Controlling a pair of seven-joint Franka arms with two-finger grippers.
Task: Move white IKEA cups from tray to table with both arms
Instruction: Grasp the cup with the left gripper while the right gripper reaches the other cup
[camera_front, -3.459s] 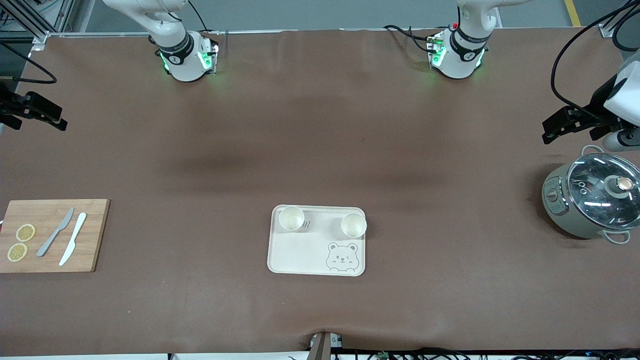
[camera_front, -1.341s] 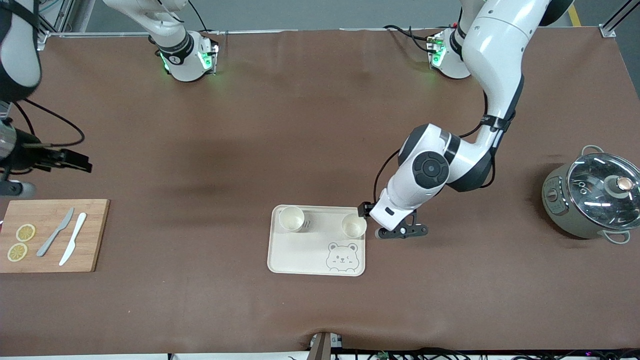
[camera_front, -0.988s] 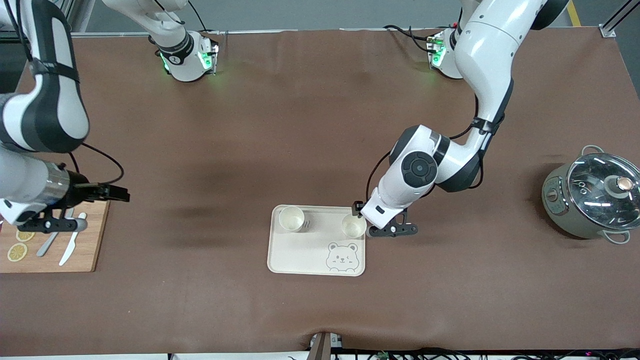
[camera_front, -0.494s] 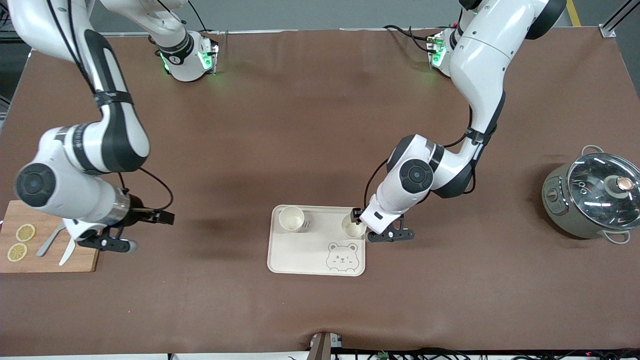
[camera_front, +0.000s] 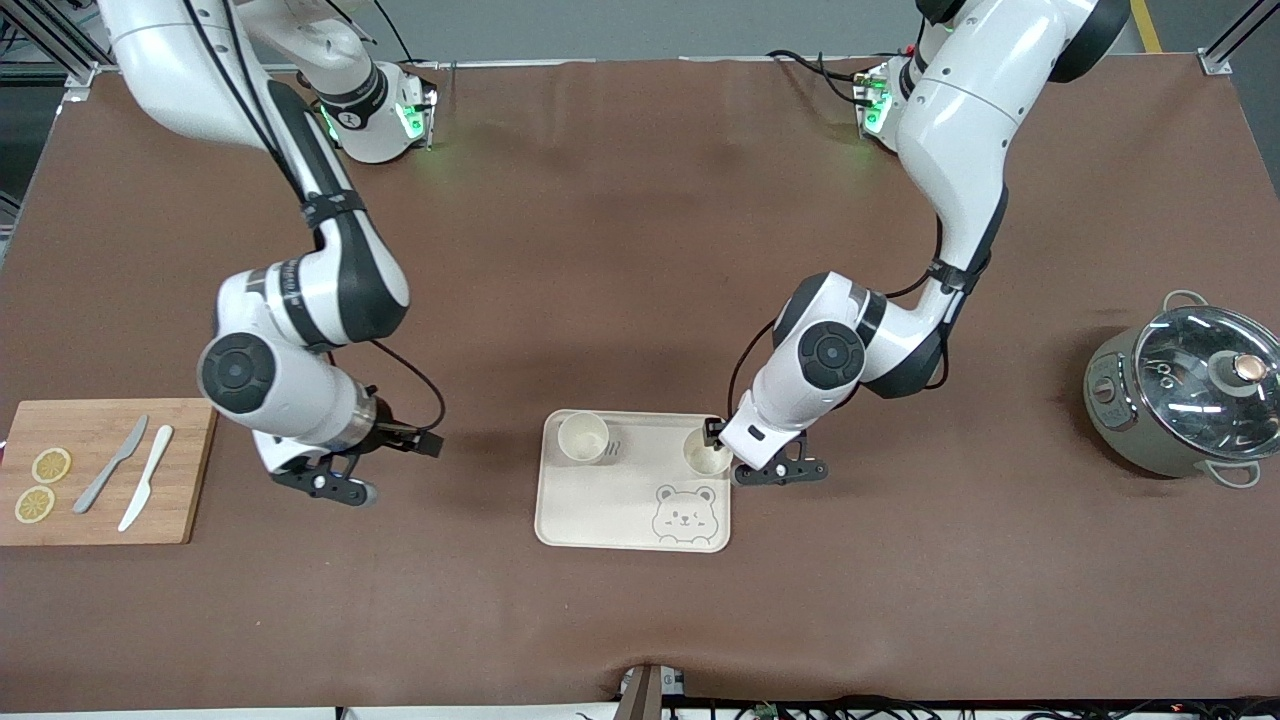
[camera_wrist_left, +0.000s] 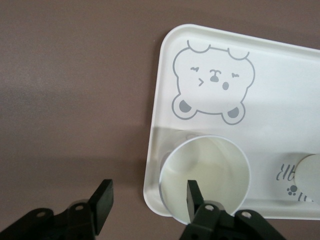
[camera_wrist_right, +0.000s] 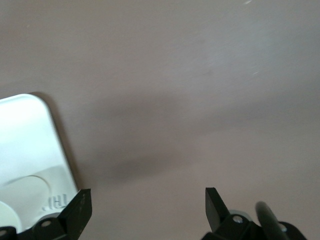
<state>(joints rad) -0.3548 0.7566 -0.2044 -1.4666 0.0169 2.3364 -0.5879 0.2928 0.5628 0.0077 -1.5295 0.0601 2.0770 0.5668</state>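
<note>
your left gripper (camera_wrist_left: 147, 200) straddles one white cup's (camera_wrist_left: 205, 177) wall, jaws apart; your right gripper (camera_wrist_right: 145, 207) hangs wide beside the bear tray (camera_front: 600, 500), frame centre.

Left pincer (camera_wrist_left: 147, 200) low, jaws apart. Right pincer (camera_wrist_right: 147, 207) low, jaws wide apart, empty.
</note>
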